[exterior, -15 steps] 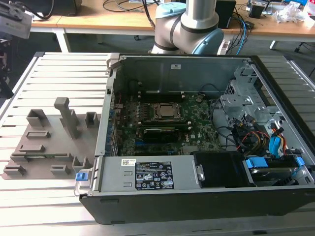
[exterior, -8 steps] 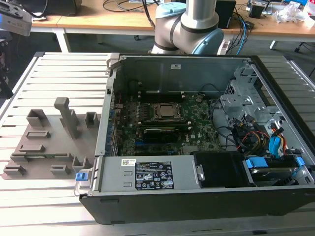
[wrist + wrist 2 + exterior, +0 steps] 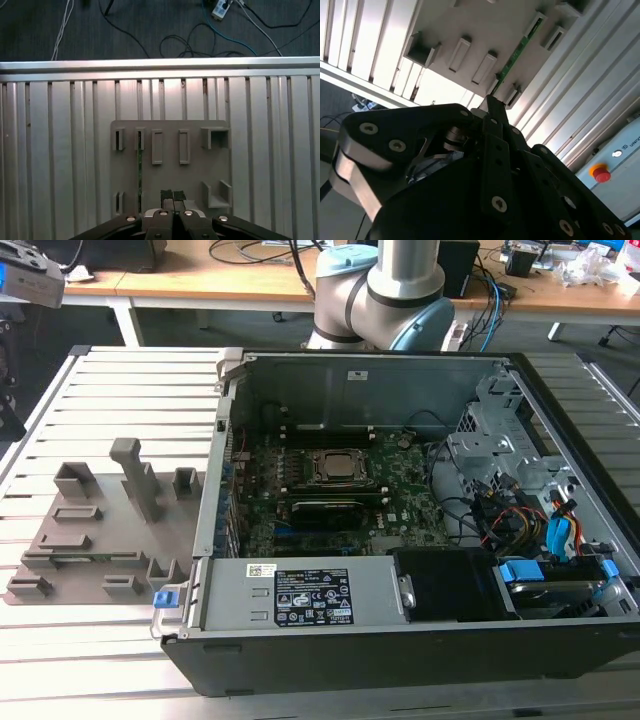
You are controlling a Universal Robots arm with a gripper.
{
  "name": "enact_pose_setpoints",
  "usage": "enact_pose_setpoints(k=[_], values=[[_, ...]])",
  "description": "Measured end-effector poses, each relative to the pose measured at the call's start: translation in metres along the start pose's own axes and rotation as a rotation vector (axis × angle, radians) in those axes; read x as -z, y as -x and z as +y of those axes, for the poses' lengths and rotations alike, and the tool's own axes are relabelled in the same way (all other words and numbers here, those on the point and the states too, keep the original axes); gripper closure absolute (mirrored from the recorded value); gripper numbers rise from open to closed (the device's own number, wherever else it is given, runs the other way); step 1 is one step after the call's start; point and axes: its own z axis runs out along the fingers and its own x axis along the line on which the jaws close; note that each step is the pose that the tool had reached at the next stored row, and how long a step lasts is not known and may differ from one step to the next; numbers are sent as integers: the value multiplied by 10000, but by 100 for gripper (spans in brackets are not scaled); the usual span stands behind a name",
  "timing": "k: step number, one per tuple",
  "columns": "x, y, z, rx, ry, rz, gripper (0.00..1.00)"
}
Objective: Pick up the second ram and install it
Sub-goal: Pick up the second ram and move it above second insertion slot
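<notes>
Slatted metal table (image 3: 100, 660) carries an open computer case (image 3: 420, 665). A grey tray (image 3: 95, 530) lies just beside the case, toward the table's edge at the exterior view's left. Loose cables (image 3: 200, 45) lie on the floor past the table's far edge. Your gripper (image 3: 173, 196) hangs over the tray, fingers pressed together with nothing between them. The memory stick (image 3: 139, 170) stands on edge in the tray, running close along one of its side edges, with grey slot posts (image 3: 118, 140) right beside it. In both wrist views the memory stick (image 3: 516, 54) shows as a thin green line; chips and label cannot be made out.
</notes>
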Motion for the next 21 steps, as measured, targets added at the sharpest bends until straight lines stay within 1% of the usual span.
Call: enact_pose_setpoints(k=[3, 4, 6, 7, 9, 12, 14, 17, 21], values=[[0, 0, 0, 340, 9, 11, 90], [0, 0, -1, 580, 14, 17, 90], [0, 0, 0, 780, 19, 23, 90], [0, 0, 0, 1042, 26, 32, 90], [0, 0, 0, 1239, 30, 37, 90], [0, 0, 0, 1807, 44, 54, 90], [0, 0, 0, 1993, 48, 60, 90], [0, 0, 0, 2546, 62, 77, 90], [0, 0, 0, 2961, 72, 89, 90]])
